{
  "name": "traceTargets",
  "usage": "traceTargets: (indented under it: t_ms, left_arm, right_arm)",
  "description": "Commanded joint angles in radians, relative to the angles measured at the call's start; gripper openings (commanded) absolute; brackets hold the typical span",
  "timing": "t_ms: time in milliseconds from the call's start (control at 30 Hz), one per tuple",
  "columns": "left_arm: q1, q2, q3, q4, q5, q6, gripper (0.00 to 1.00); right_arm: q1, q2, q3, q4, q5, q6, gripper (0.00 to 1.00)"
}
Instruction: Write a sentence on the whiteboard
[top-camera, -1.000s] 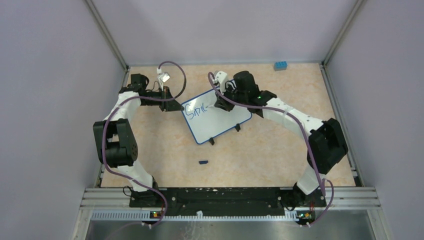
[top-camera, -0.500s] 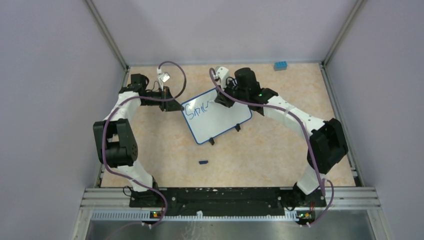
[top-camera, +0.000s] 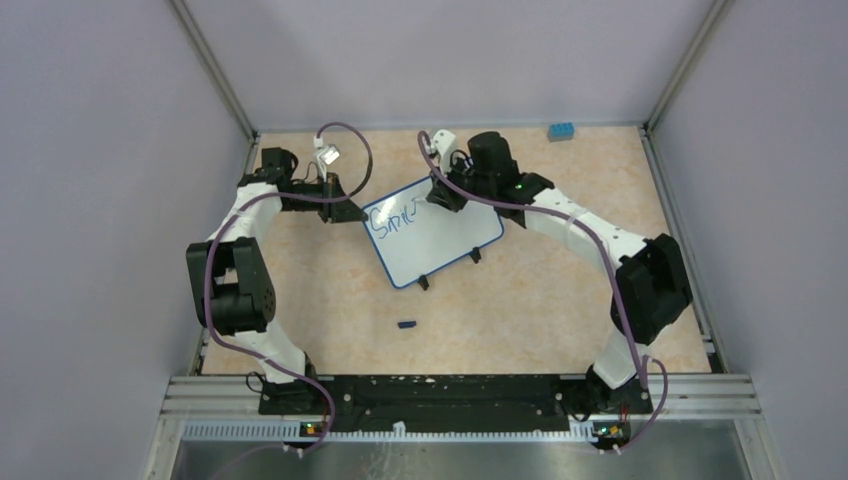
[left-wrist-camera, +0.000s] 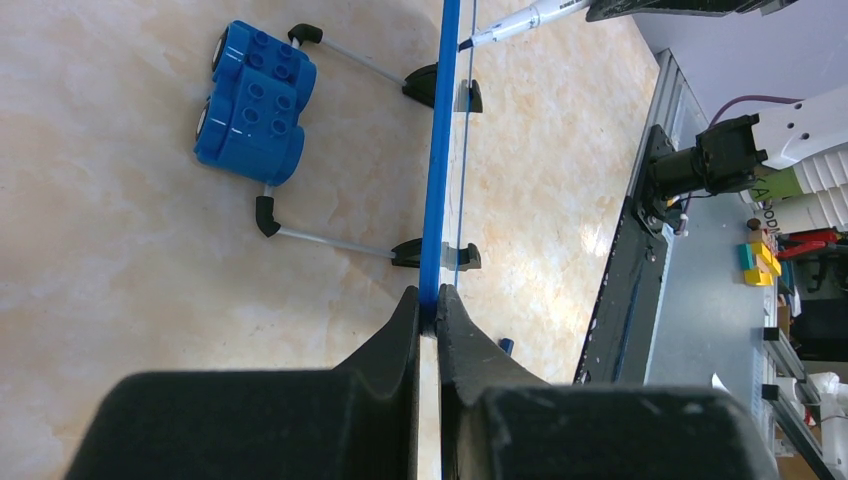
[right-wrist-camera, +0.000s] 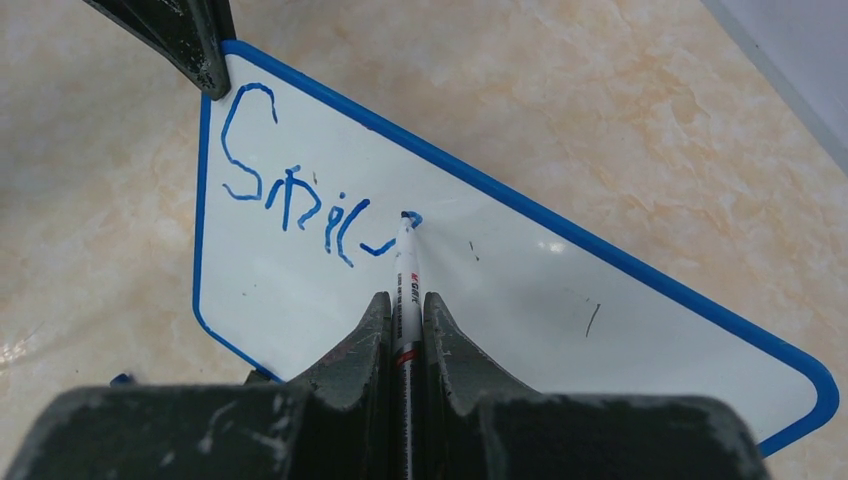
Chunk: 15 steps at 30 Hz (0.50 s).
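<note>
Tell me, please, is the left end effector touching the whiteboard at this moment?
Touching. The left wrist view shows the left end effector shut on the blue frame of the whiteboard, with no gap on either side.

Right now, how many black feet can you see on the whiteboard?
2: the left foot and the right foot, both on the near long edge of the whiteboard. I see no others in any view.

Pretty plain setup: a beige marble-look tabletop (top-camera: 520, 310) boxed in by flat pale lilac walls (top-camera: 450, 60) on three sides, silver aluminium posts (top-camera: 215, 75) in the far corners, grey metal rail (top-camera: 215, 388) along the near edge.
</note>
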Motion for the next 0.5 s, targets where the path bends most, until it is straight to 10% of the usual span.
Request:
traceTargets:
  t_ms: [0, 467]
  left_arm:
    - [-0.018, -0.011, 0.022, -0.017, -0.005, 0.044, 0.00]
    - [-0.019, -0.013, 0.023, -0.022, -0.011, 0.051, 0.00]
  right_arm:
    - [0.017, 0.027, 0.030, 0.012, 0.006, -0.005, 0.00]
    - [0.029, -0.007, -0.057, 0.022, 0.019, -0.013, 0.00]
